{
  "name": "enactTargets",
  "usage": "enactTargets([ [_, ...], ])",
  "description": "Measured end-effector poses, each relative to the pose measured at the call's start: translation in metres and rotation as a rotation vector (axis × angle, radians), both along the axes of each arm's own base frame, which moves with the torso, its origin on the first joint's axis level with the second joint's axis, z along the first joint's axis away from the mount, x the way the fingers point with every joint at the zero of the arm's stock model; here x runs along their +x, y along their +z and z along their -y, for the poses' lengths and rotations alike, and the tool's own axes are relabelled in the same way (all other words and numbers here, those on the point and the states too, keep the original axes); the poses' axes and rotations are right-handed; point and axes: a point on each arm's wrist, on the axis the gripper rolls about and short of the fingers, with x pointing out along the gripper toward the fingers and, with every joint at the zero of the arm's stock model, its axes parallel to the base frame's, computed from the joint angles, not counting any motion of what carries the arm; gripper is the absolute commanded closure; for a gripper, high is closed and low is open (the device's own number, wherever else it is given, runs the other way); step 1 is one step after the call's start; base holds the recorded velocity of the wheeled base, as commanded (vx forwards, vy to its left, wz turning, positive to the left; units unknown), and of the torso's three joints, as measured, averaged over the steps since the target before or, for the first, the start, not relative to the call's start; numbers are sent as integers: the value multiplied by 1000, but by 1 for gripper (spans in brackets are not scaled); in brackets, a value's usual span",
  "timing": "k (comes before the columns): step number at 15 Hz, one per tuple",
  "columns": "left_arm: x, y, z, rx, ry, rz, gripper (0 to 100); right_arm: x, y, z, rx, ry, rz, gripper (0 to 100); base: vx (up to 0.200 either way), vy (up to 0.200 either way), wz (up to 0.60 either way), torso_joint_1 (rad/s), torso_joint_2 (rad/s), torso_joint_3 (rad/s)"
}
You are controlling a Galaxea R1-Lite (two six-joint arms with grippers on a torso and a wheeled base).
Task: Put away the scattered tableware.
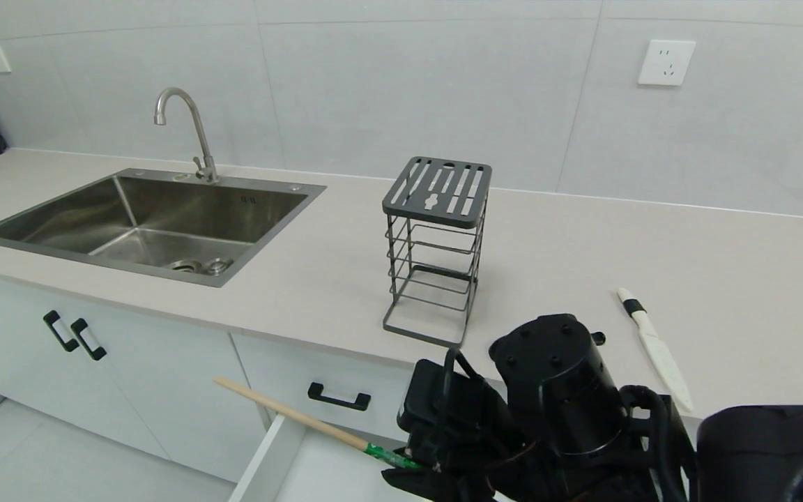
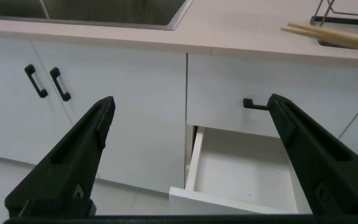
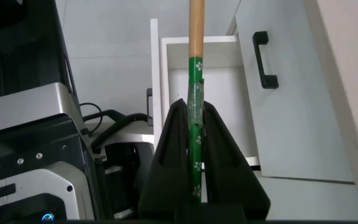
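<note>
My right gripper (image 1: pixel 412 466) is shut on wooden chopsticks (image 1: pixel 304 418) by their green-patterned end, held in front of the counter above the open white drawer (image 1: pixel 265 457). In the right wrist view the chopsticks (image 3: pixel 196 74) run out from between the closed fingers (image 3: pixel 173 143) and over the drawer (image 3: pixel 173 68). A white knife (image 1: pixel 654 346) with a black band lies on the counter at the right. My left gripper (image 2: pixel 191 102) stands wide open and holds nothing, low down and facing the cabinet front and the open drawer (image 2: pixel 241 174).
A dark wire rack (image 1: pixel 436 251) with a slotted top stands mid-counter. A steel sink (image 1: pixel 143 219) with a faucet (image 1: pixel 189 129) is set in the counter's left part. Below are cabinet doors with black handles (image 1: pixel 74 335).
</note>
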Motion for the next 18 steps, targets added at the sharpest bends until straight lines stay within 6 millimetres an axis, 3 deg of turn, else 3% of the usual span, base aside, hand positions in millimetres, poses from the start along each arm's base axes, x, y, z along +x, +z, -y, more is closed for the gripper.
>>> enactTargets([
  [7, 0, 0, 0, 0, 0, -1, 0, -1, -4, -2, -6, 67, -40, 100, 0, 0, 0, -168, 370, 202],
  [11, 0, 0, 0, 0, 0, -1, 0, 8, -10, 3, -69, 91, 31, 100, 0, 0, 0, -100, 234, 131],
  [18, 0, 0, 0, 0, 0, -2, 0, 24, -23, -26, 8, 73, 25, 100, 0, 0, 0, -42, 103, 59],
])
